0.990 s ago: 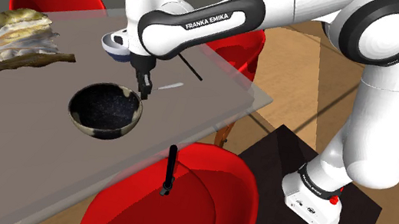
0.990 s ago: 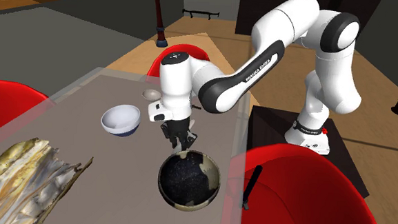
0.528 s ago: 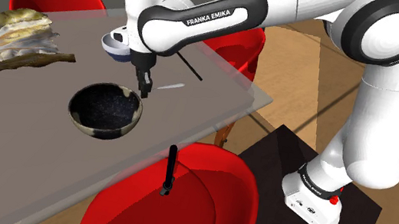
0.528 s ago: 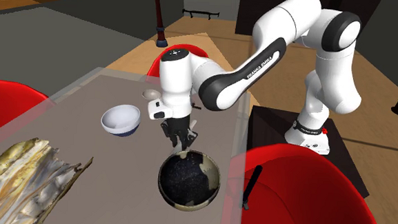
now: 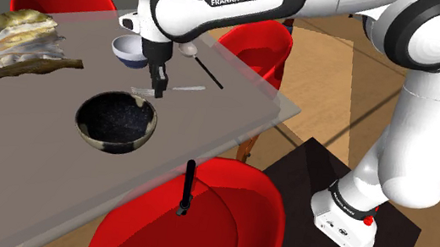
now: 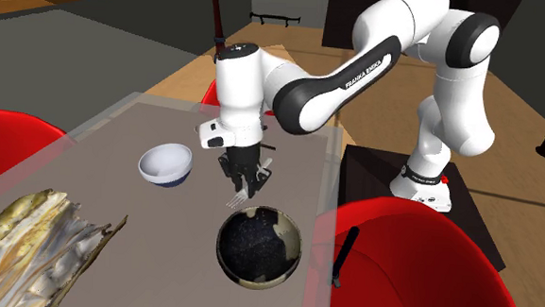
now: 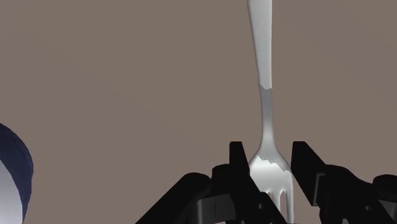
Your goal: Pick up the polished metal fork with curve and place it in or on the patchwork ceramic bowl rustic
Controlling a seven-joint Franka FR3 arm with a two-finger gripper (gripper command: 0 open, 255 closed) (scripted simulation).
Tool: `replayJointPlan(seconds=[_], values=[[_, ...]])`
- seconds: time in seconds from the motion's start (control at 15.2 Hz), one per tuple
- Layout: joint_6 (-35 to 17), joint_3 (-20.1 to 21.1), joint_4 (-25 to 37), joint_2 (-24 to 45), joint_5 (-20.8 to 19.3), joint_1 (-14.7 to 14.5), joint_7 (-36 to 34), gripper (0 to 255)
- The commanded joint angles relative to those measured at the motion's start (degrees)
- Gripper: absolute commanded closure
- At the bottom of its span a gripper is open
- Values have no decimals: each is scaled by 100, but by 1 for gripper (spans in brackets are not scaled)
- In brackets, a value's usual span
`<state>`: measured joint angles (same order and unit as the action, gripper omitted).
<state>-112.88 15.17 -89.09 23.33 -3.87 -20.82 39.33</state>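
Note:
A shiny metal fork (image 5: 185, 88) hangs level just above the grey table, and my gripper (image 5: 160, 92) is shut on its neck. Its tines (image 6: 235, 202) point toward the dark bowl with the mottled cream rim (image 5: 116, 121), which stands on the table just beside and below the gripper. In the second exterior view the gripper (image 6: 245, 187) hovers over the far rim of that bowl (image 6: 258, 248). In the wrist view the two fingers (image 7: 238, 162) clasp the fork's head, and its handle (image 7: 264, 63) runs away from the gripper (image 7: 270, 158) over the tabletop.
A white bowl with a blue outside (image 5: 129, 48) stands behind the gripper. A heap of dried, husk-like stuff (image 5: 15, 40) covers the table's far left in the shoulder view. A black utensil (image 5: 188, 187) is just off the table's near edge, by a red chair (image 5: 198, 227).
My gripper has risen a little from the table and carries the fork up with it; earlier the fork lay on the tabletop. The bowls have not moved.

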Motion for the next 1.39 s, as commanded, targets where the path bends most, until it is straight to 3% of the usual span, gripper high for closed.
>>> replayJointPlan(seconds=[0.0,1.32], values=[[140,5,103,-35,11,2,7,255],[1670,38,1609,-64,28,-72,-2,255]])
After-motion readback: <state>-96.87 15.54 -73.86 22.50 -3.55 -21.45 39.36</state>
